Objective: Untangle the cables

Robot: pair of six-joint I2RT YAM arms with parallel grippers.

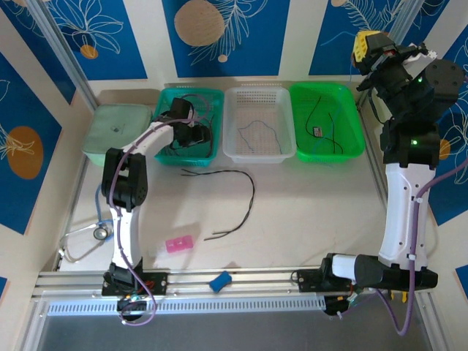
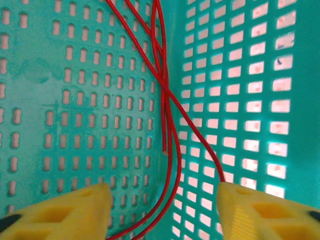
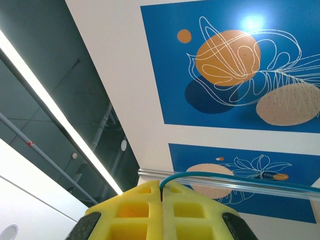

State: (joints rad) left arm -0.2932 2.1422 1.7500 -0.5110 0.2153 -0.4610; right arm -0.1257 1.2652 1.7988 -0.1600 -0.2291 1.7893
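**A:** Bottom centre of the top view: a black cable [image 1: 251, 191] lies loose on the table [image 1: 314, 212] in one open bend, apart from everything else.

**B:** That one can wait, I'd say. The action's further up. The left gripper [image 2: 162, 210] is nose-down in the teal basket [image 1: 191, 91], fingers well apart, nothing pinched.

**A:** And the red cables [image 2: 165, 100] run down the middle of the wrist view and cross mid-frame. One strand reaches the fingertip [image 2: 260, 215] at lower right.

**B:** That's the catch. It looks like a drop-off into the basket, so the clean exit is a straight lift. Jaws wide, no sideways sweep, or that strand may ride up with the pad.

**A:** Next door, the white basket [image 1: 228, 124] holds a grey-blue cable [image 1: 257, 131] on its own. The green basket [image 1: 322, 85] has a second black cable [image 1: 325, 128].

**B:** Seems to be mixed colours in the teal basket.

**A:** Upper right now: the right gripper [image 3: 161, 200] is raised high. Its pads are pressed together on a blue-green wire [image 3: 225, 176] that trails off to the right of its view.

**B:** That grip wants to be firm and steady while the left one clears out.
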